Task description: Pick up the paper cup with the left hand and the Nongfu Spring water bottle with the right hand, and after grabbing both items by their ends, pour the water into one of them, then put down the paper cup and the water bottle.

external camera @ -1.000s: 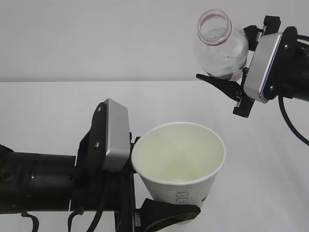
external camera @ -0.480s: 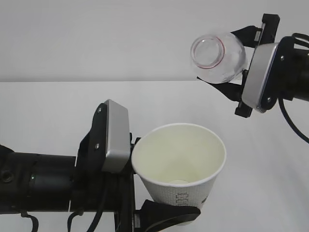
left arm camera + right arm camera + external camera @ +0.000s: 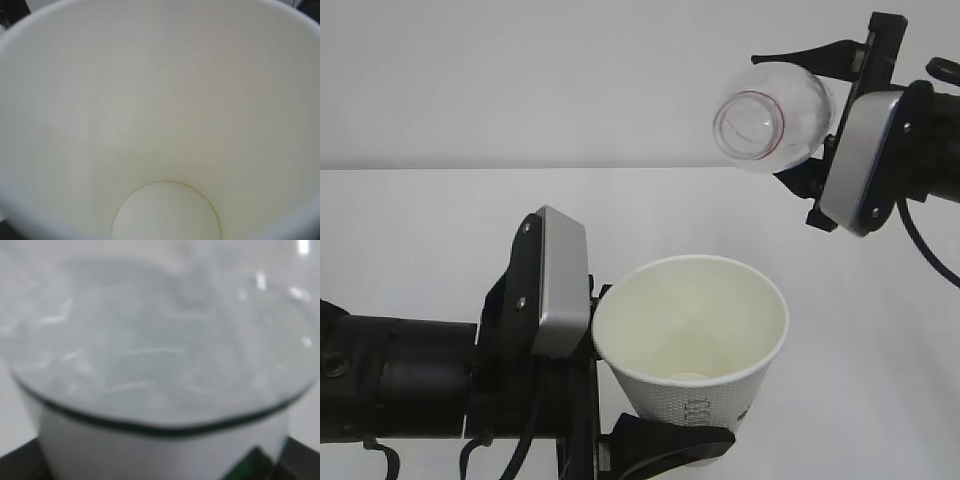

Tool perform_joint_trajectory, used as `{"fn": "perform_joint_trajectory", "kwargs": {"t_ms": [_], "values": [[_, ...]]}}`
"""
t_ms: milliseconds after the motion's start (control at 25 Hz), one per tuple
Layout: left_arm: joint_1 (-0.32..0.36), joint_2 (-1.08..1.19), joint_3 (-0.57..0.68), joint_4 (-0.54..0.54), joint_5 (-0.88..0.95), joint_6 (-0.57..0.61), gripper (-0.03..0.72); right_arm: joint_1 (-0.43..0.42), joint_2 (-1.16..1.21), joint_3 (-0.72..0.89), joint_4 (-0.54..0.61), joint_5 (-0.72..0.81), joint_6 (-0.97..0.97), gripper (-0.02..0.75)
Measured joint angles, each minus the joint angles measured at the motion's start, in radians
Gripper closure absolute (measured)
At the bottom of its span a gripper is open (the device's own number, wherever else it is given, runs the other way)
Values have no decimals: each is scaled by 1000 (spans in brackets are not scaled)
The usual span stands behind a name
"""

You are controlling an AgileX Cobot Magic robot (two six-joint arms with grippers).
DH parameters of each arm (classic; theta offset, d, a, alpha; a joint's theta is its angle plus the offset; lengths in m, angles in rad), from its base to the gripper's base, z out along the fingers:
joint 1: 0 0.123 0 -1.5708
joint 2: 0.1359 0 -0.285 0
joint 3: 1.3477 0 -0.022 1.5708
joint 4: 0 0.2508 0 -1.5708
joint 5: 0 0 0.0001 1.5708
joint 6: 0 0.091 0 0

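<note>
Two grips: left hand [image 3: 660,440] fingers pinch the paper cup [image 3: 692,340]; right hand [image 3: 820,120] fingers clamp the tipped bottle [image 3: 770,115], well apart above its rim.

There was one paper cup [image 3: 692,335]. One water bottle [image 3: 772,113] hung above and right of that cup. Two end effectors showed: left [image 3: 650,420], right [image 3: 800,120].
</note>
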Motion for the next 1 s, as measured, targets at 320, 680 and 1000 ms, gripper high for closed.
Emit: {"fn": "perform_joint_trajectory", "kwargs": {"t_ms": [320, 680, 1000], "values": [[0, 0, 0, 0, 0, 0, 148, 0, 0, 0, 7, 0, -84, 208], [0, 0, 0, 0, 0, 0, 148, 0, 0, 0, 47, 0, -170, 208], [0, 0, 0, 0, 0, 0, 148, 0, 0, 0, 47, -6, -212, 208]]}}
